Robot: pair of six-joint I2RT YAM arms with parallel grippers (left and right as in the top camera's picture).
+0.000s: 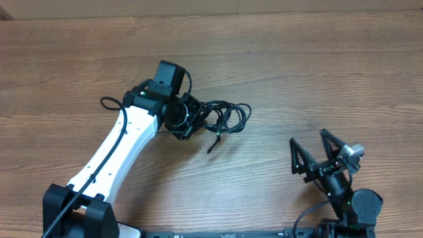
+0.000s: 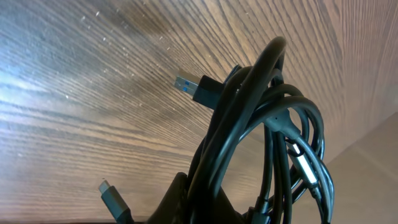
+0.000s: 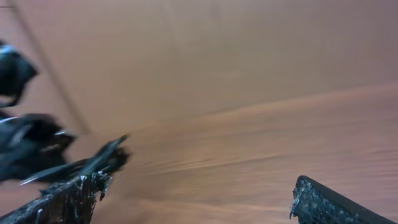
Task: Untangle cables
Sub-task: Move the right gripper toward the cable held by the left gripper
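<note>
Wooden surface (image 1: 297, 66), mid-frame: my left gripper (image 1: 188, 124) clamps the knotted cables (image 1: 230, 116); right gripper (image 1: 316, 151) gapes empty lower right, should next grab a strand.

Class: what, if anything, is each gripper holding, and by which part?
The left gripper is shut on the cables, at the bundle's left edge; the right gripper holds nothing.

Open table (image 1: 317, 73) lies between the wide-spread right gripper (image 1: 309, 139) and the cables (image 1: 228, 116), while the cable loops and the left arm (image 1: 125, 145) obstruct any approach from the left.
</note>
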